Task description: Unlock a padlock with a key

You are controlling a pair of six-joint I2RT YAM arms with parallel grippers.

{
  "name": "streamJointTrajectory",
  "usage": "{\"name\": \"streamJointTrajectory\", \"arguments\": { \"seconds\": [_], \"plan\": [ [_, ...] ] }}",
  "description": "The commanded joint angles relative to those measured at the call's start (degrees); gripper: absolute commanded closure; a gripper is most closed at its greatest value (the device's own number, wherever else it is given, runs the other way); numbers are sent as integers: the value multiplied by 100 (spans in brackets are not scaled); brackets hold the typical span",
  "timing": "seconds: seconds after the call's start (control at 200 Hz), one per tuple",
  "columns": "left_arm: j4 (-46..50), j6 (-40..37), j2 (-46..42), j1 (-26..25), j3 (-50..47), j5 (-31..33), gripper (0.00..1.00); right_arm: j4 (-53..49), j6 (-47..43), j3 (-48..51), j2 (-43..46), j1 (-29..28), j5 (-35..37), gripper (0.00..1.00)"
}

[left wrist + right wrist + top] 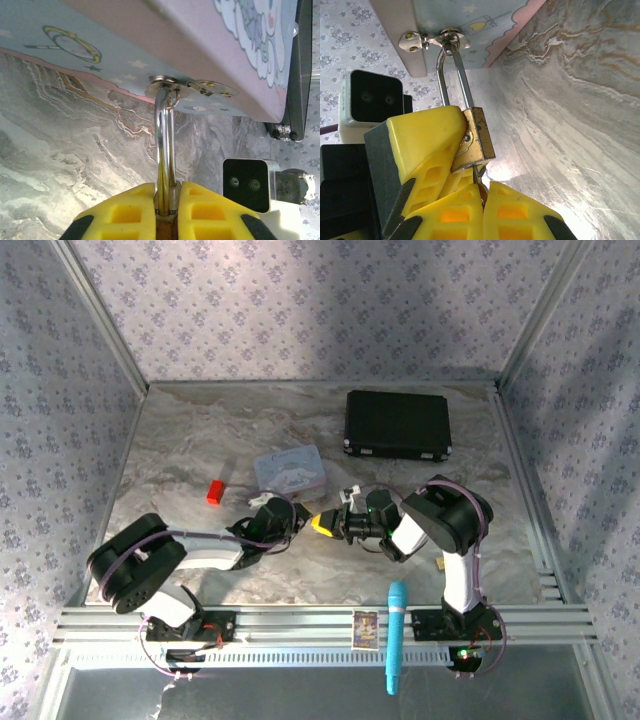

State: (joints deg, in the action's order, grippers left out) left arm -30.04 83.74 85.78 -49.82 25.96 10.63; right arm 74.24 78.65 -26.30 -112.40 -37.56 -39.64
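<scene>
Jaws of left gripper (166,197) clenched on padlock (479,137) body; shackle (165,140) runs out from them to tin (90,35) hasp (162,82). Jaws of right gripper (483,195) pinch key (478,175), tip at padlock's underside.

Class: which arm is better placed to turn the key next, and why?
Right: the right fingers pinch the key, its tip at the padlock underside; the left fingers clamp the padlock body, steadying it below the tin.

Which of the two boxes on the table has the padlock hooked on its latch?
The pastel tin with the cartoon print: the padlock has its shackle through the tin's latch. The black case lies apart, farther back.
</scene>
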Motion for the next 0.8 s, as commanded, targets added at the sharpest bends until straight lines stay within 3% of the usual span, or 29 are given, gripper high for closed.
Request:
{"name": "streamJointTrajectory", "arguments": {
  "seconds": [0.0, 0.11, 0.355, 0.48, 0.63, 0.795],
  "plan": [
    [517, -95, -16, 37, 4, 135, 94, 139, -102, -128, -29, 11, 127, 100],
    [535, -26, -79, 32, -29, 51, 100, 168, -113, -182, -36, -1, 184, 100],
    [507, 114, -218, -116, -20, -113, 100, 264, 40, -479, 3, -23, 284, 100],
    [1022, -6, -321, -190, 242, -163, 100, -46, -119, -580, 174, -32, 317, 100],
    [744, 123, -351, -242, 112, -234, 100, 539, 642, -664, -38, -15, 268, 100],
    [677, 142, -545, -270, 19, -184, 100, 209, 911, -536, 168, 53, 407, 100]
  ]
}}
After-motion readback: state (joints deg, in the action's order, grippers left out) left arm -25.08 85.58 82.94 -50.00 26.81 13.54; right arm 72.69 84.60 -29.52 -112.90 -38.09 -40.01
